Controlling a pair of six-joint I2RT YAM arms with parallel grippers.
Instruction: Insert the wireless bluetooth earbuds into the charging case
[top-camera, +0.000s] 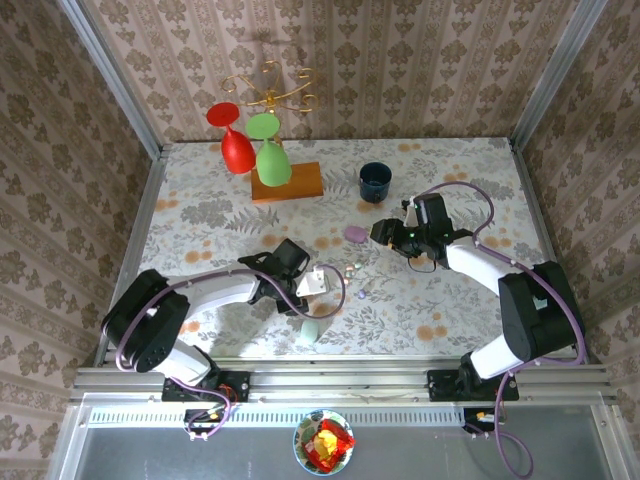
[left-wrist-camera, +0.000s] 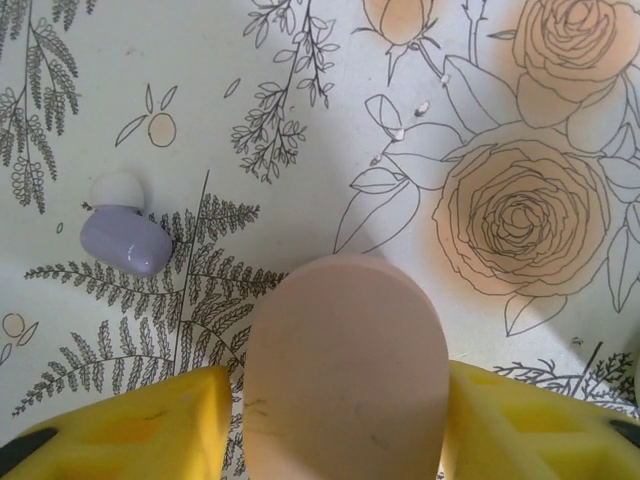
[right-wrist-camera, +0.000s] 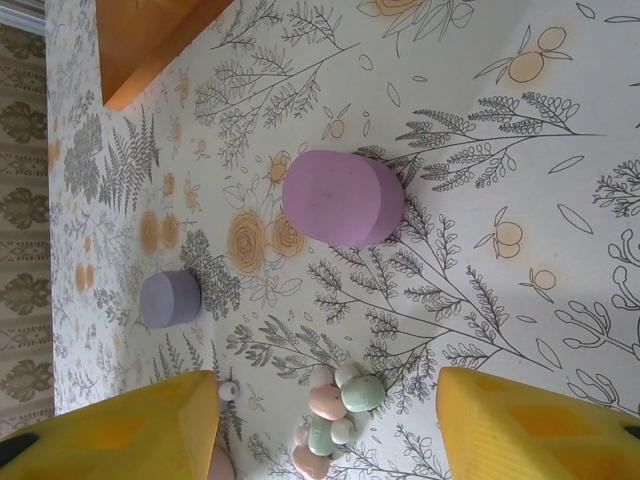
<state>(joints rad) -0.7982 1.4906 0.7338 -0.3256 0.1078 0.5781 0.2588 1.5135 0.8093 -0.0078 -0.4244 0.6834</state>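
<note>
Two arms reach inward in the top view. The left gripper (top-camera: 303, 285), its forearm low and angled toward the middle, is closing around a pale pink case (top-camera: 316, 282). The right gripper (top-camera: 386, 232) points left, just beside a purple case (top-camera: 355, 233), and the earbuds (top-camera: 350, 268) lie loose on the table (top-camera: 200, 215) between the two arms.

At the left wrist, the yellow fingers (left-wrist-camera: 150, 430) stand on both sides of the pink case, and a lilac earbud (left-wrist-camera: 125, 243) lies apart from it.

At the right wrist, the fingers (right-wrist-camera: 130, 430) stand wide apart, holding nothing, over a huddle of pink and green buds.

The step in hand looks like fetching a case. Next, the right arm likely must lower onto one piece and pinch it alone.
</note>
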